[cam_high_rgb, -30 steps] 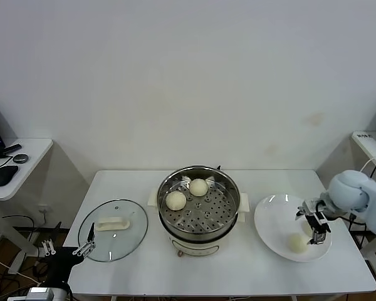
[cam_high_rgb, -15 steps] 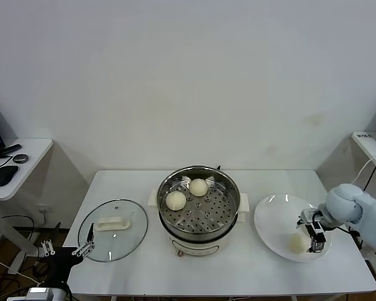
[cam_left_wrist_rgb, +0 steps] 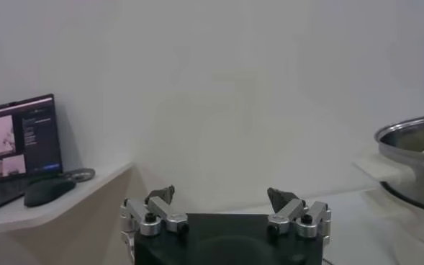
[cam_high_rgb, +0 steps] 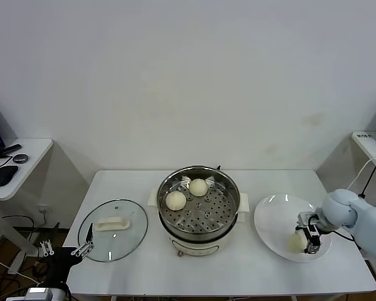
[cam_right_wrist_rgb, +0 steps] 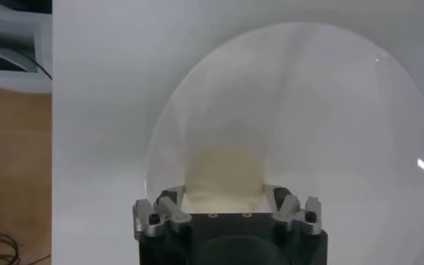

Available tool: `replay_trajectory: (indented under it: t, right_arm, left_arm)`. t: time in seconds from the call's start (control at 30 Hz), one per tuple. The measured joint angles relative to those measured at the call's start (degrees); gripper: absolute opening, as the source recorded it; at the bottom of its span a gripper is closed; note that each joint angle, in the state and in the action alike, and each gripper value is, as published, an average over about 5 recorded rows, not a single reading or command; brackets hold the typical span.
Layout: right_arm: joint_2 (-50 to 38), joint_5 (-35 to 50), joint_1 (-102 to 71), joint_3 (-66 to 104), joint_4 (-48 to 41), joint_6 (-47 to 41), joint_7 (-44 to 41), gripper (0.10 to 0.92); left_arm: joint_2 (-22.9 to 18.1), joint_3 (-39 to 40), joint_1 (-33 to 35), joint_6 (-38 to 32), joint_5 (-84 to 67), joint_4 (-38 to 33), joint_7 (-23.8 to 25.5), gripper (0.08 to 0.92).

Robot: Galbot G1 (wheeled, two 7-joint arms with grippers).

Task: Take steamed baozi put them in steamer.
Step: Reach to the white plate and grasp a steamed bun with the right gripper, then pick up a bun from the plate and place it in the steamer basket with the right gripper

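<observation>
The right gripper is down on the white plate at the 3 o'clock side of the surface, its jaws set on either side of a steamed baozi that lies near the plate's 5 o'clock rim. In the right wrist view the bun fills the gap between the two fingers, which sit right against its flanks, though whether they already squeeze it cannot be told. The steamer stands mid-surface, with two more buns resting on its perforated tray at about 10 and 12 o'clock. A glass lid lies at 9 o'clock. The left gripper hangs parked above table height just off the surface's 8 o'clock corner, jaws wide apart.
</observation>
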Motion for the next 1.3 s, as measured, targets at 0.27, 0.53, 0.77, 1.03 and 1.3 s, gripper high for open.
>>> replay_trajectory:
  t: [0.27, 0.53, 0.77, 1.03, 1.3]
  right_arm:
    - [0.37, -0.12, -0.10, 0.24, -0.13, -0.36, -0.42, 0.510]
    - [-0.10, 1.50, 4.15, -2.62, 0.65, -0.14, -1.93, 0.459]
    - [0.13, 5.90, 15.52, -8.09, 0.82, 0.91, -4.89, 0.458]
    - [4.45, 14.22, 33.28, -16.09, 1.81, 4.35, -6.61, 0.458]
    - [12.47, 21.31, 44.57, -25.42, 3.86, 11.76, -5.64, 0.467]
  left_arm:
    - [-0.30, 0.16, 0.09, -0.04, 0.05, -0.19, 0.02, 0.823]
    - [-0.04, 0.55, -0.02, -0.01, 0.18, -0.66, 0.05, 0.823]
    - [0.40, 0.72, -0.52, 0.03, -0.20, -0.99, 0.10, 0.823]
    - [0.85, 0.44, -1.25, -0.04, -0.62, -0.87, 0.10, 0.823]
    - [0.40, 0.24, -1.19, -0.10, -0.55, -1.07, 0.05, 0.823]
